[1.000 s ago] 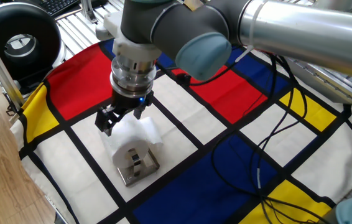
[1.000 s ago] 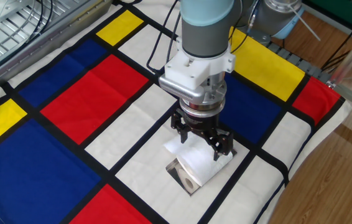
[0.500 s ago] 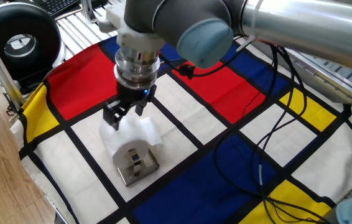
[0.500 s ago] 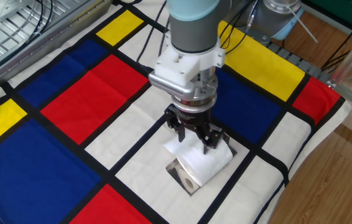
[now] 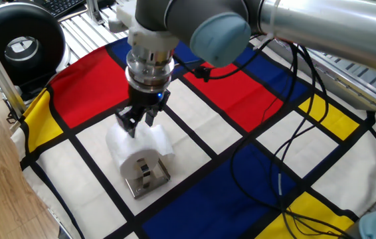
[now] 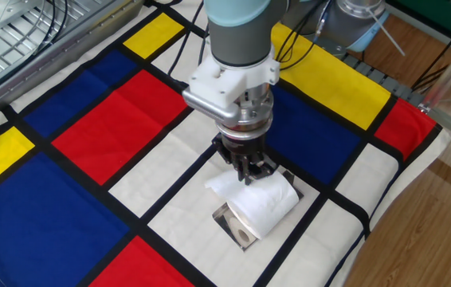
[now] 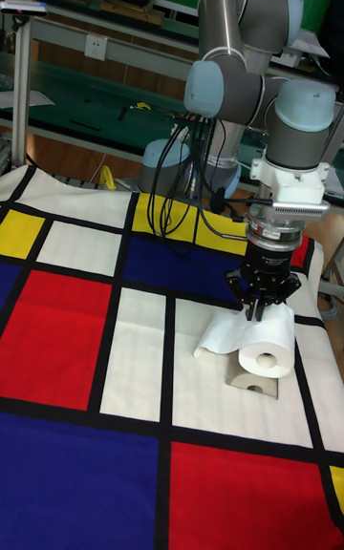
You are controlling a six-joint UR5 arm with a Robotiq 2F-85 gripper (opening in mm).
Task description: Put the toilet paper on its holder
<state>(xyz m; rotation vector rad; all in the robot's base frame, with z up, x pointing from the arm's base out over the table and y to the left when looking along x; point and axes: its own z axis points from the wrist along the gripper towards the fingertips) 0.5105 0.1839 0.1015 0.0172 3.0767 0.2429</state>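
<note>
Here the table [image 6: 74,119] is covered by a cloth with red, blue, yellow and white fields separated by black lines, and most of this surface is free around the work spot. The work spot is in a white field close to one edge of the table, beyond which a wooden floor [image 6: 441,215] shows, so on that side there is little room.

The arm [image 7: 239,44] comes down nearly vertical over this field. Black cables [image 5: 294,133] lie loose on the cloth on one side of it.

The toilet paper [image 6: 264,206] lies on its side on the holder [image 5: 147,178], a shiny metal plate flat on the cloth; a loose sheet [image 7: 218,338] spreads from the roll over the white field.

The gripper [image 6: 249,167] stands just above the top of the roll, at the end away from the open core. Its fingers [image 5: 133,119] are drawn close together; whether they pinch any paper I cannot tell.
</note>
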